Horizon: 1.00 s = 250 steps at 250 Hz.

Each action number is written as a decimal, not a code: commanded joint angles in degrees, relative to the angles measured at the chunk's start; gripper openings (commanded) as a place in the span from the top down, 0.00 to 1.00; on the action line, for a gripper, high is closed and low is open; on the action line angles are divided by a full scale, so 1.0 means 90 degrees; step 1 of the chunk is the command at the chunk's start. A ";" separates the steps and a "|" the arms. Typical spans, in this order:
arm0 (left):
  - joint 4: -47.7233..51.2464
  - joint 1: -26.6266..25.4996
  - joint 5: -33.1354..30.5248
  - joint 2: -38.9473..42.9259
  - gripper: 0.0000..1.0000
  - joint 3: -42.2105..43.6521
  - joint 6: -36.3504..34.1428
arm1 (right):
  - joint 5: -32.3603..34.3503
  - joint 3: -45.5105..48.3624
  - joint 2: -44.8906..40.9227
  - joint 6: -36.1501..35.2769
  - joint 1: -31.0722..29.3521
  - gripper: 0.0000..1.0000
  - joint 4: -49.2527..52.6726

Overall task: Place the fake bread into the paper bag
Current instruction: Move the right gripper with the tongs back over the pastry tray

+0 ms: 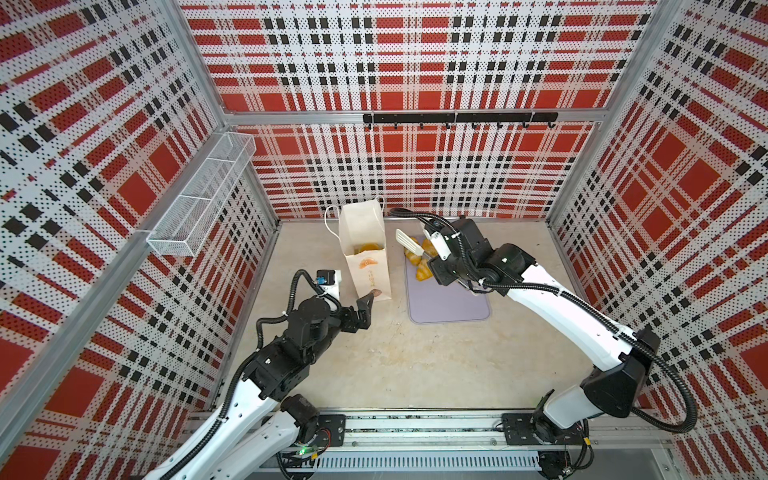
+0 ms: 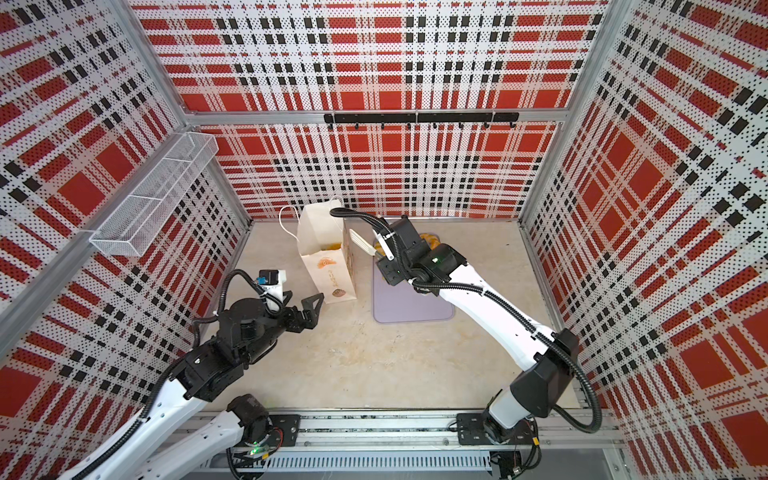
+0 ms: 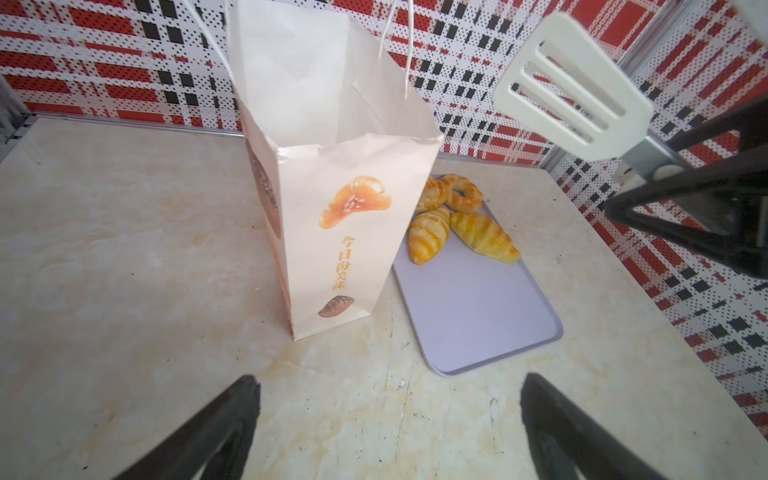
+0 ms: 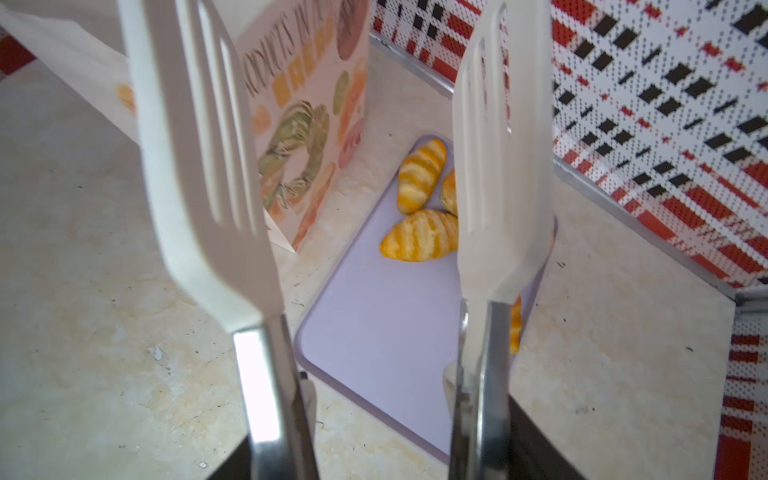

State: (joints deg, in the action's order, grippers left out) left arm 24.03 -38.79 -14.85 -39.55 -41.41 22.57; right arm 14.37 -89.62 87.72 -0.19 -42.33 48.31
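Your left jaws hang high over the worktop (image 1: 395, 361), spread wide and gripping nothing. They sit close to the near side of the bag (image 3: 332, 208), and the left wrist view shows them clear of it.

The bag stands upright towards the back of the worktop with its mouth open. In both top views it is just beside the left long edge of the tray (image 3: 478, 311). Look down that mouth in a top view and you catch a golden piece of bread (image 1: 370, 248) lying inside.

More of it is bunched at the tray's far end. Two croissants (image 3: 430, 237) lie side by side with their far tips meeting, and a ring (image 3: 463, 193) sits just behind them. Another pastry is tucked against the ring, half hidden by the bag.

Over on your right, the right jaws are clamped on the metal handles of the tongs (image 4: 199, 166). The two white slotted paddles stand apart with nothing caught between them. They are up in the air over the far end of the tray, close to the bag's side. Through the gap in the right wrist view you see the tray and the croissants below, with one paddle covering part of the pile.
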 commanded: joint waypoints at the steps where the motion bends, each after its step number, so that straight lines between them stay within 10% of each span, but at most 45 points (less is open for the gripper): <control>1: -0.0361 -0.0414 -0.0537 -0.0259 0.01 0.0128 0.0140 | -0.0085 0.0552 -0.0376 0.0141 0.0109 0.37 -0.0576; 250: -0.2054 -0.1897 -0.0272 -0.3427 0.00 -0.0247 0.0492 | -0.1252 0.3267 -0.0134 0.0118 0.2683 0.40 -0.1910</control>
State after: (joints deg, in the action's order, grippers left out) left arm 8.38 -55.44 -18.17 -68.47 -41.06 25.82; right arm 4.43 -59.42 83.68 2.96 -18.85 36.32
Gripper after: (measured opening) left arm 0.995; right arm 0.598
